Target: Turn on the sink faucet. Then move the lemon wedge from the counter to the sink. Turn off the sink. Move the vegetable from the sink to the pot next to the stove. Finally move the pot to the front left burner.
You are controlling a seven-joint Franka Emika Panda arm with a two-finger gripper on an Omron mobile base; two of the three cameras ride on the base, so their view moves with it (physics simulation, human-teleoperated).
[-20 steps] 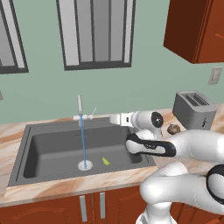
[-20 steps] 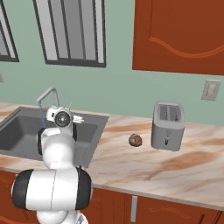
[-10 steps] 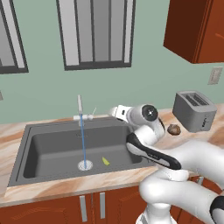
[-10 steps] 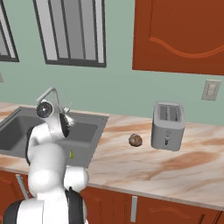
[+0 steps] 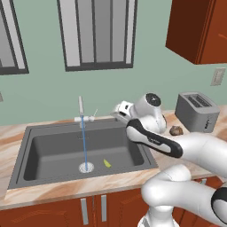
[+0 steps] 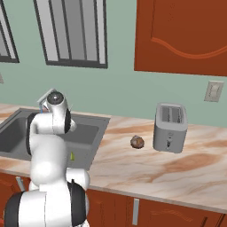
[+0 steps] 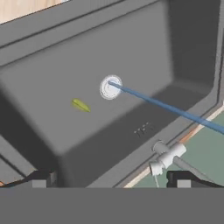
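Water runs in a thin blue stream point(image 5: 83, 142) from the sink faucet point(image 5: 81, 111) onto the drain point(image 5: 86, 167) of the dark grey sink point(image 5: 44, 150). The lemon wedge point(image 5: 107, 163) lies on the basin floor just right of the drain; it is also seen in the hand view point(image 7: 81, 105) and the right base view point(image 6: 72, 156). My gripper point(image 5: 118, 109) is open and holds nothing. It hovers over the sink's back right corner, right of the faucet's levers point(image 7: 166, 158). The pot and stove are out of view.
A brown roundish lump point(image 5: 176, 130) and a silver toaster point(image 5: 197, 111) stand on the marbled counter point(image 6: 133, 164) right of the sink. Wooden cabinets point(image 5: 88, 208) run below, and a window point(image 5: 95, 33) is in the wall behind the faucet.
The hand has risen a little and drawn back towards the faucet's right side while the elbow swung left. Water keeps running and the wedge has not moved.
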